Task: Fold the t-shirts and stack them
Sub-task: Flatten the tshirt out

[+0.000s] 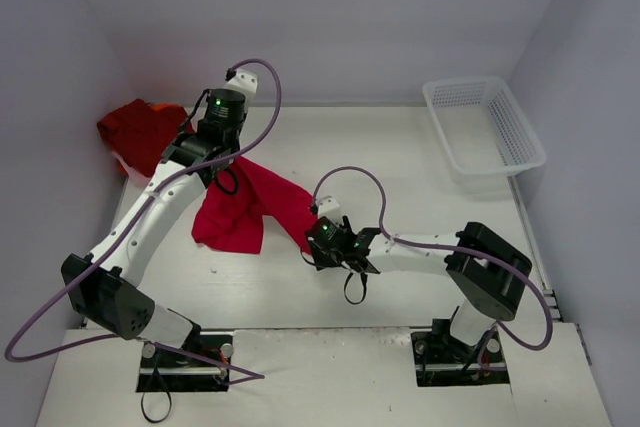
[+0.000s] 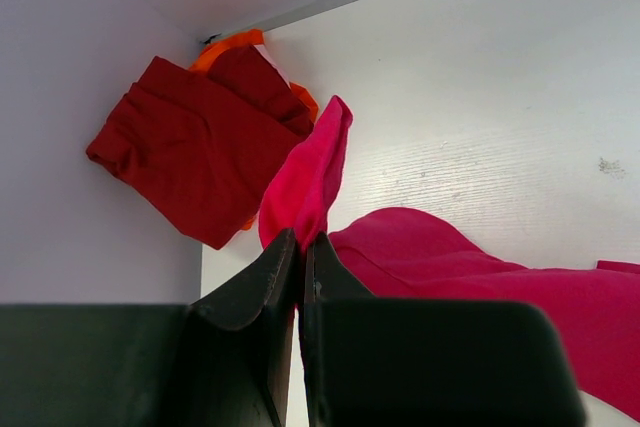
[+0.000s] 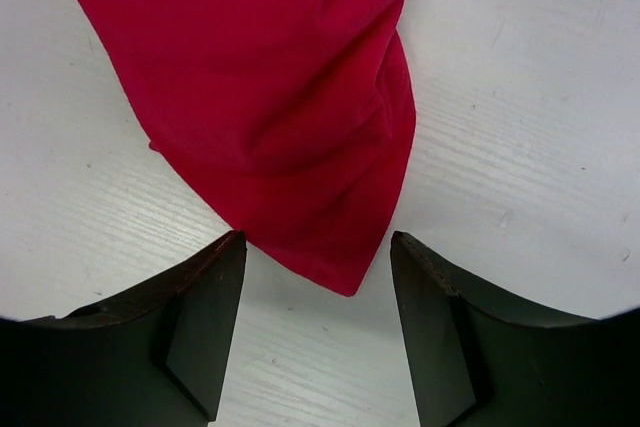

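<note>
Above the white bench (image 3: pixel 520 97), left hand (image 2: pixel 301 239) pinches a bright red cloth t-shirt (image 3: pixel 270 97); right hand (image 3: pixel 318 245) gapes wide astride its corner. Tugging may free the thin pinch.

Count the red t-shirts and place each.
2. The darker folded t-shirt at the far-left corner; the brighter t-shirt near the middle, pinched by the left gripper. Others may hide beneath.

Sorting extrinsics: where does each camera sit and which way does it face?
Top external: above, behind the robot, looking down on the table; both arms show.
Left wrist: looks along left jaws, shut on the bright red shirt, toward the dark red shirt.
Right wrist: looks down between open right jaws at that shirt's corner.
All three share the bright red shirt.
</note>
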Robot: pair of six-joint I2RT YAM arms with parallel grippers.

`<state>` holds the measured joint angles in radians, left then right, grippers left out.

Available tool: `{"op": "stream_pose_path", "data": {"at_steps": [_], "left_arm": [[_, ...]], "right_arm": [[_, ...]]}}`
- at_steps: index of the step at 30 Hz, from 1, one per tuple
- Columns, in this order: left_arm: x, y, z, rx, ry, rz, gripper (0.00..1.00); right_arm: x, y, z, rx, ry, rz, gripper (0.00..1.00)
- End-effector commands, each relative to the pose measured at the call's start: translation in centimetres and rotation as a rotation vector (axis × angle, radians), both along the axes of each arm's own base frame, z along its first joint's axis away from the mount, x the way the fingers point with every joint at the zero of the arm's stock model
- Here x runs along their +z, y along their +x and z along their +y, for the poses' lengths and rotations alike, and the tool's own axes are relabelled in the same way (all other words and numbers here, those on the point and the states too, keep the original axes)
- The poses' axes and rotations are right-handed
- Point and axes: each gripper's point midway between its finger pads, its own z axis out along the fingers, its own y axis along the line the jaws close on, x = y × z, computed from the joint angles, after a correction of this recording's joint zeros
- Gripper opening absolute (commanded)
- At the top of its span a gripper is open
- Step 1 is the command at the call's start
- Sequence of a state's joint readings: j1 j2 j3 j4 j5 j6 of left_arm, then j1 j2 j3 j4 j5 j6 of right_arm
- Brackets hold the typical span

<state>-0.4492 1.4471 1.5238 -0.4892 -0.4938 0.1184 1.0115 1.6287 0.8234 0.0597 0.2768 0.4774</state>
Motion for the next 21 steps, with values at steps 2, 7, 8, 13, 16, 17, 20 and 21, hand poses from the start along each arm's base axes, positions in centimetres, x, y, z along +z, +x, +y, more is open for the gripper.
{"op": "stream_pose_path", "data": {"at_steps": [2, 7, 8, 13, 16, 17, 20, 21], "left_arm": [[4.0, -0.3, 0.6, 0.018, -0.077, -0.130, 0.00], [4.2, -0.3, 1.0, 0.026, -0.085, -0.136, 0.00], [4.3, -0.3, 1.0, 0.025, -0.088, -0.140, 0.00], [4.3, -0.3, 1.1, 0.025, -0.094, -0.137, 0.00], [4.2, -0.4, 1.2, 0.026, -0.093, -0.136, 0.00], [4.2, -0.4, 1.2, 0.027, -0.096, -0.137, 0.00], [4.4, -0.4, 1.4, 0.031, -0.097, -0.142, 0.00], [4.5, -0.5, 1.5, 0.036, -0.097, -0.145, 0.00]], "right_arm": [[1.0, 1.0, 1.5, -0.004, 0.040, -0.038, 0.56], [0.1, 0.5, 1.6, -0.003, 0.051, -0.011, 0.53], [0.1, 0.5, 1.6, -0.003, 0.053, -0.009, 0.51], [0.1, 0.4, 1.6, -0.006, 0.056, -0.008, 0.21], [0.0, 0.3, 1.5, -0.008, 0.058, -0.004, 0.05], [0.2, 0.3, 1.5, -0.008, 0.061, -0.006, 0.03], [0.9, 0.4, 1.3, -0.017, 0.061, -0.015, 0.00], [1.4, 0.6, 1.3, -0.020, 0.061, -0.023, 0.00]]}}
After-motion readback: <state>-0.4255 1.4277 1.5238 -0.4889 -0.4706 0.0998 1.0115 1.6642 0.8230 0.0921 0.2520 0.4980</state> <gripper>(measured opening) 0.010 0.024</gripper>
